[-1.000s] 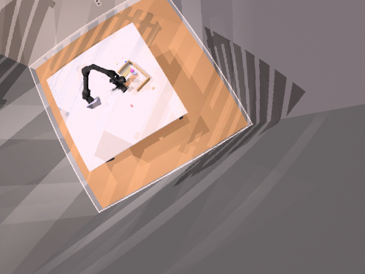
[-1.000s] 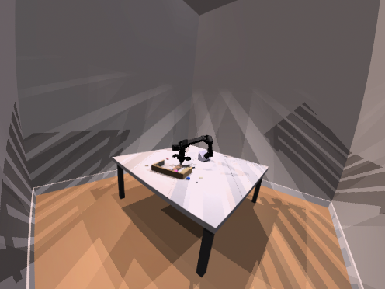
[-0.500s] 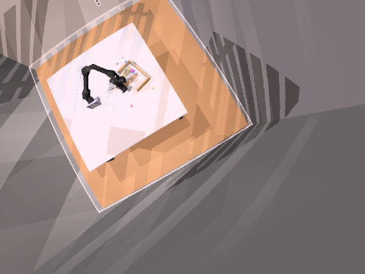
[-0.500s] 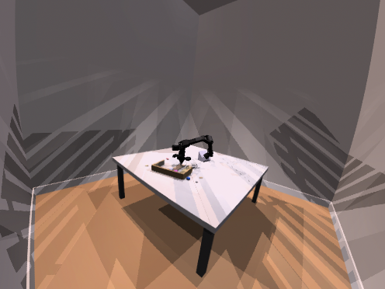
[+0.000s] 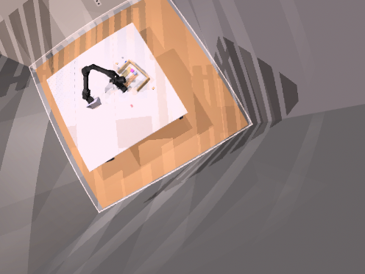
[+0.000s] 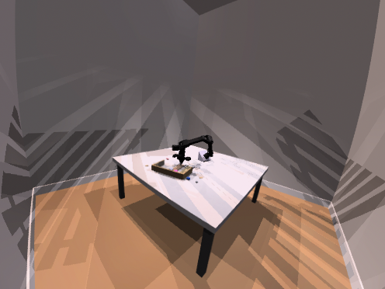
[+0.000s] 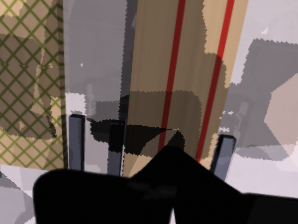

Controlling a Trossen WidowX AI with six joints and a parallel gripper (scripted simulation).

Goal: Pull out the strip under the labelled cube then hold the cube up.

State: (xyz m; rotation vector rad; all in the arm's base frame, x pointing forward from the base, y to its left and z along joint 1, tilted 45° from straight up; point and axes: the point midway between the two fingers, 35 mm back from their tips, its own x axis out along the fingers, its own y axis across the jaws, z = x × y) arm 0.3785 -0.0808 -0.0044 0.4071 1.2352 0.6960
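My gripper [image 5: 124,89] [image 6: 182,163] [image 7: 170,152] is shut, with nothing visible between its fingers. In the wrist view its tips are over the near end of a wooden strip [image 7: 150,65] with two red lines; contact cannot be told. A strip with a green crosshatch [image 7: 30,90] lies to its left. Short dark posts [image 7: 76,145] [image 7: 224,152] stand at the near ends of the strips. A magenta block [image 5: 132,70] [image 6: 175,170] lies beyond the gripper, inside the tray. No label is readable, so the labelled cube and its strip cannot be told.
The wooden-walled tray [image 5: 143,85] [image 6: 168,172] surrounds the blocks and strips. Outside it are a blue piece [image 6: 188,178], a red piece [image 5: 132,105] [image 6: 167,158] and a tan piece [image 5: 153,88]. The arm reaches in from its base on the white table [image 5: 99,136] [image 6: 229,194].
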